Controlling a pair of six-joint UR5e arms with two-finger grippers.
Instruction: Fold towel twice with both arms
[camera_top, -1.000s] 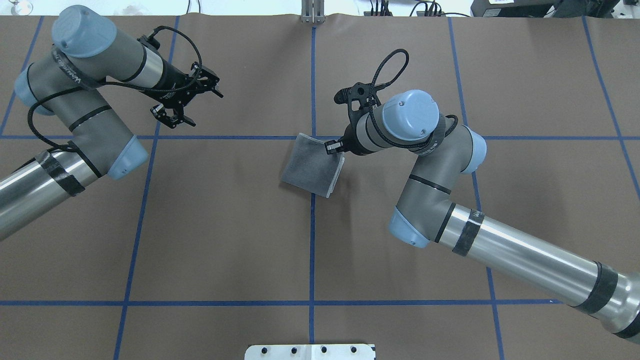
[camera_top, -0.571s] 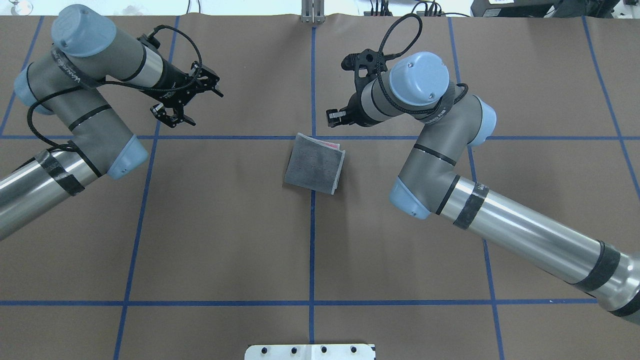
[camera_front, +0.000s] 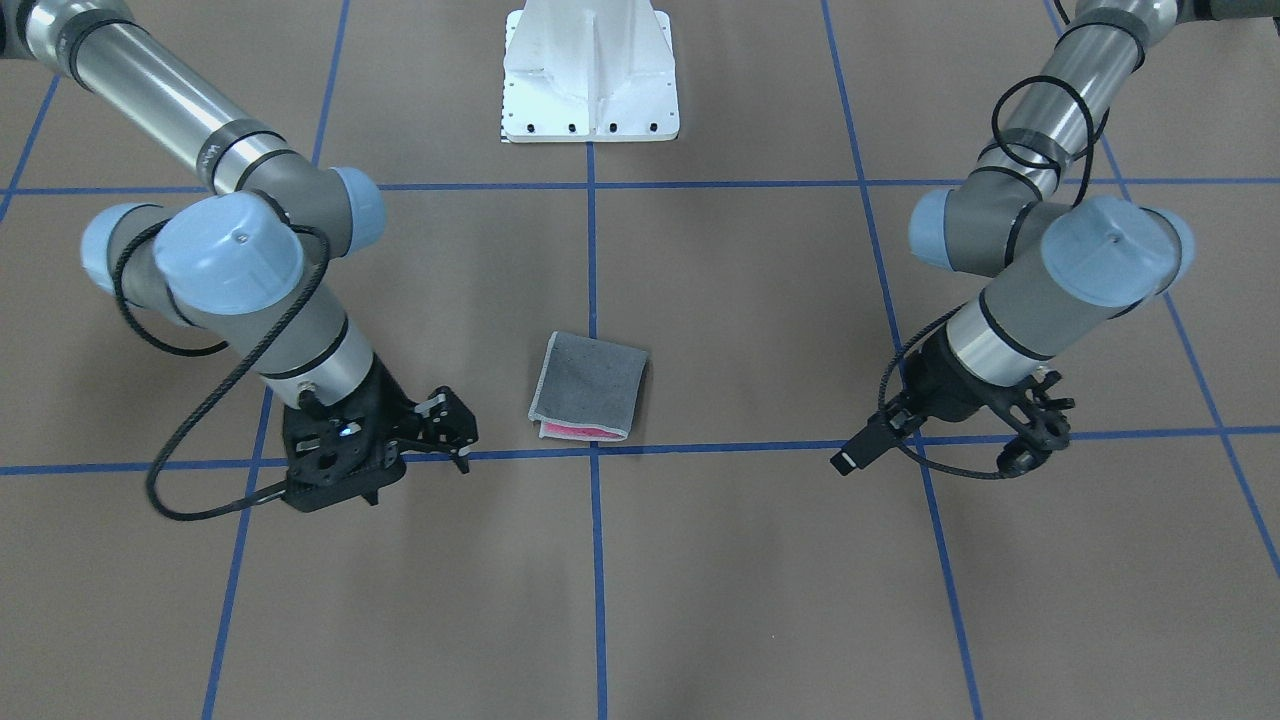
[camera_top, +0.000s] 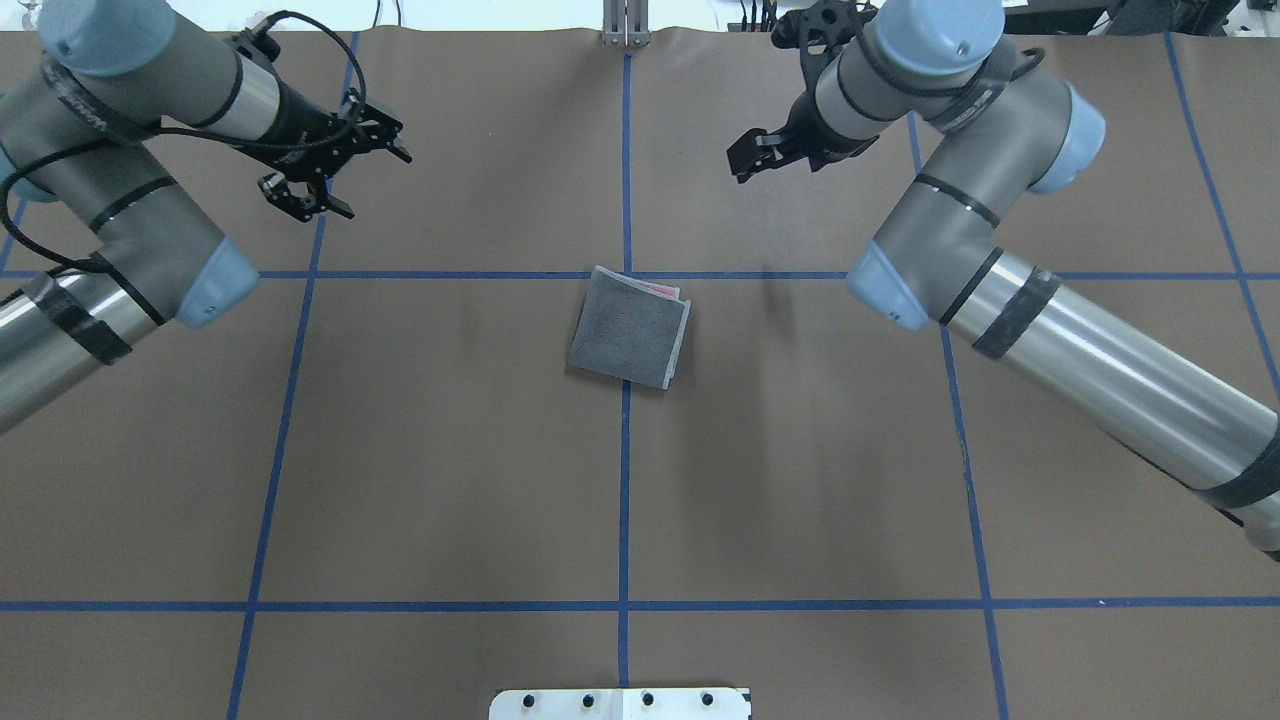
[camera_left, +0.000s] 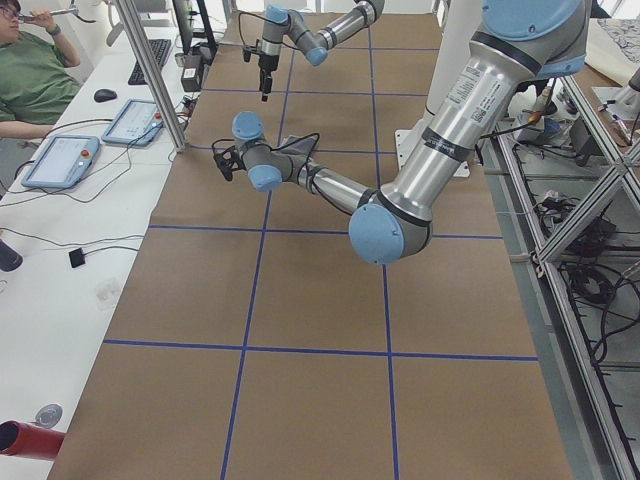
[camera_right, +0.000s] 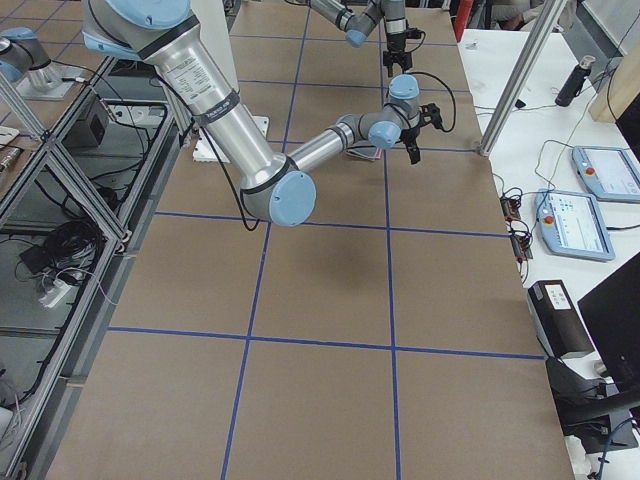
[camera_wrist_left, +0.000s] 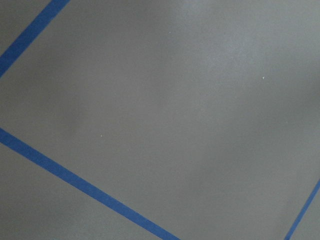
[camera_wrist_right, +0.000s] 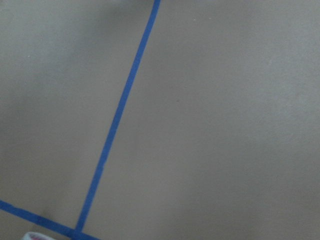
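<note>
Guessing the soft, light towel (camera_top: 628, 327) wanted corner pinches. Both held nothing: left end effector (camera_top: 372, 184) gaped wide, right end effector (camera_top: 745, 162) did too

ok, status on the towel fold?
Left gripper open, right gripper open, both off the towel. Towel folded small, grey side up, flat on table. Nothing blocking it.

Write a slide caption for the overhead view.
Folded towel lies dark-grey side up, pink edge showing; left tool and right tool hang clear of it.
</note>
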